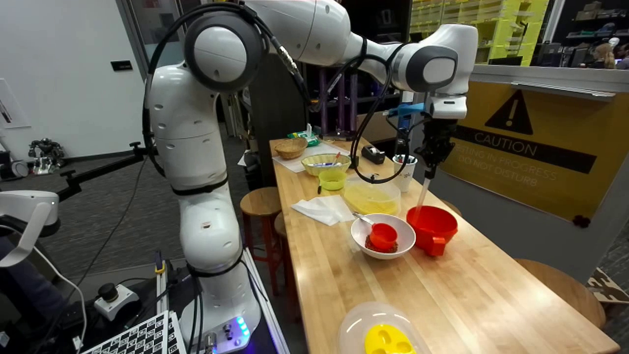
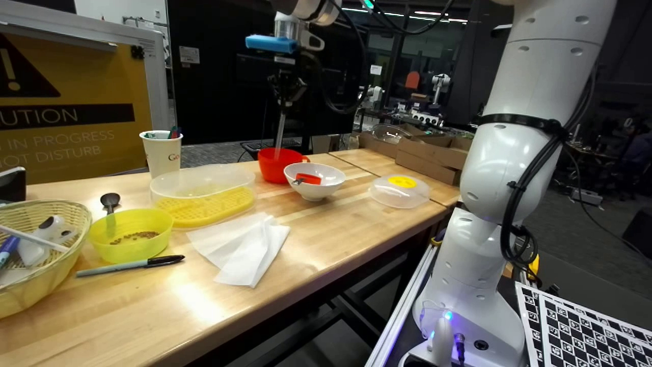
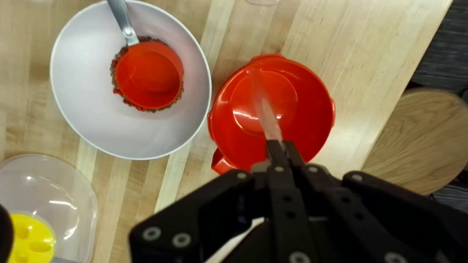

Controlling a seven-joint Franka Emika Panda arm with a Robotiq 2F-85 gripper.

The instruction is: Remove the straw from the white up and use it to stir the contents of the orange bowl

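You're working over a long, pale wooden table (image 1: 334, 275), with grey carpet (image 1: 93, 211) on the floor and a yellow caution panel (image 1: 540, 147) standing beyond one long side. Your gripper (image 3: 282, 146) is pinched closed on the straw (image 3: 270, 122), which slants down into the orange bowl (image 3: 310, 98) (the wrist view blurs its tip, so you can't tell whether it touches the bottom). The white cup (image 2: 162, 155), with pens (image 2: 174, 133) in it, stands beside the clear container (image 2: 209, 204), apart from the bowl. A strip of wood separates that bowl from the table edge on the panel side, where a stool (image 3: 420, 142) sits lower down. Opposite, the white bowl (image 3: 124, 135) lies right against or just beside it, leaving you little room there; a wider stretch of wood runs toward the domed cover (image 3: 62, 190) and the cardboard boxes (image 2: 433, 158).
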